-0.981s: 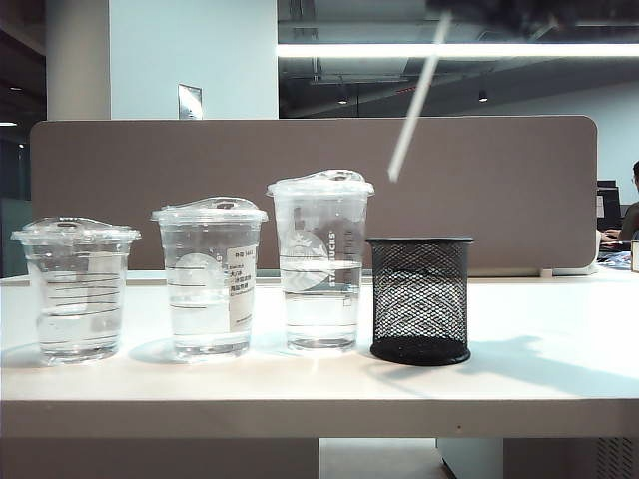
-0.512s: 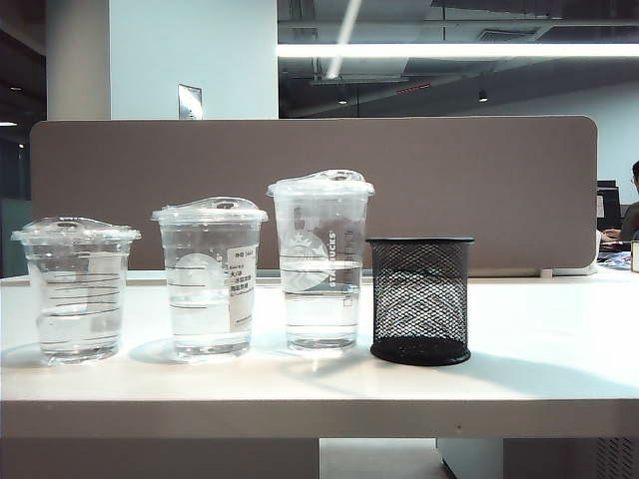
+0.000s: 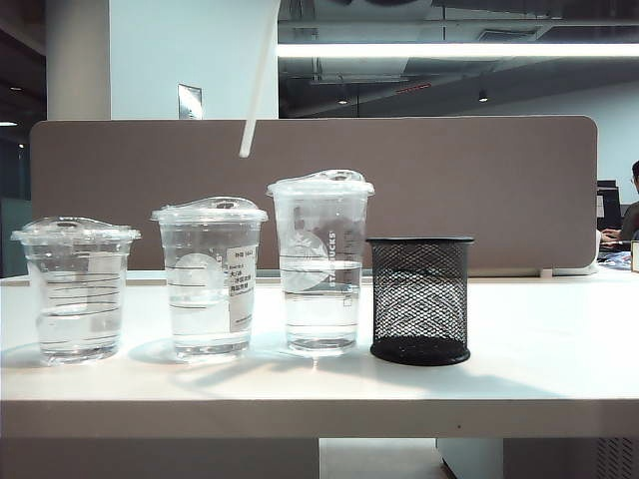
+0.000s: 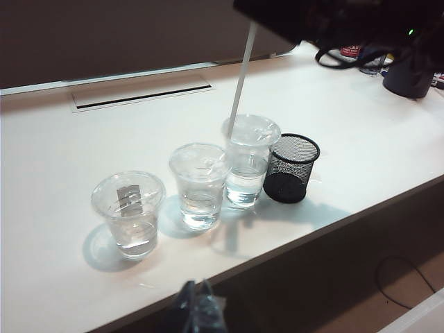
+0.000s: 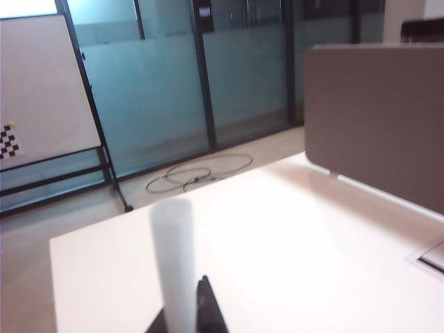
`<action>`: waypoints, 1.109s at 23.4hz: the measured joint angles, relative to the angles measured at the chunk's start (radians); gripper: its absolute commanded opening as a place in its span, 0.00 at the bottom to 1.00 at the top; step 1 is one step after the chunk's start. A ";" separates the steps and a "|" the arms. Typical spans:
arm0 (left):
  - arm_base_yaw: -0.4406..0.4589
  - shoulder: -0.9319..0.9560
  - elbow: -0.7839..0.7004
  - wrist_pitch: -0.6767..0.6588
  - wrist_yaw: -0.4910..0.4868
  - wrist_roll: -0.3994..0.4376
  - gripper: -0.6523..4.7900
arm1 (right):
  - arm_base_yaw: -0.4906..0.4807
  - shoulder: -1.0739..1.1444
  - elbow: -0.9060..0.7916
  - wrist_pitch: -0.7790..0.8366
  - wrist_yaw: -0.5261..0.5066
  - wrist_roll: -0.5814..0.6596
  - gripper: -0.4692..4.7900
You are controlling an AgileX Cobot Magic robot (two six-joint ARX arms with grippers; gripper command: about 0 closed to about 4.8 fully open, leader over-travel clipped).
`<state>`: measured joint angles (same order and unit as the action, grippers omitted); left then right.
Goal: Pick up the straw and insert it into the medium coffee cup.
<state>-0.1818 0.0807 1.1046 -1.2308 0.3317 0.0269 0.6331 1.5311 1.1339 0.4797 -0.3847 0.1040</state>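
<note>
The thin white straw [image 3: 258,80] hangs tilted from above the exterior view's top edge. Its lower tip is in the air, above and slightly right of the medium coffee cup [image 3: 210,279], the middle clear lidded cup with a white label. My right gripper [image 5: 182,316] is shut on the straw [image 5: 173,257]; in the exterior view it is out of frame above. In the left wrist view the straw [image 4: 242,76] comes down from the dark right arm [image 4: 326,21] toward the cups, with the medium cup [image 4: 200,184] in the middle. My left gripper [image 4: 198,305] stays shut and empty, off the table's front edge.
A taller clear cup [image 3: 319,259] with Starbucks lettering stands right of the medium cup and a shorter clear cup [image 3: 78,289] left of it, all holding water. A black mesh pen holder [image 3: 419,299] sits at the row's right end. A brown partition [image 3: 499,190] runs behind.
The straw has swung left, from above the mesh holder and the tall cup to above the medium cup. It rose in between and its tip has come down again. The left arm stayed still.
</note>
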 measured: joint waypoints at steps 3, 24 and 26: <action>0.000 0.000 0.000 0.000 0.000 0.004 0.12 | 0.019 0.014 0.000 0.000 0.006 0.000 0.12; 0.000 0.000 0.000 0.000 0.000 0.025 0.12 | 0.037 0.084 0.000 -0.003 0.025 -0.023 0.12; 0.000 0.000 0.000 0.000 0.000 0.025 0.12 | 0.037 0.091 0.000 -0.004 0.025 -0.023 0.12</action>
<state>-0.1818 0.0807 1.1046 -1.2312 0.3313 0.0521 0.6704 1.6222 1.1339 0.4759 -0.3595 0.0811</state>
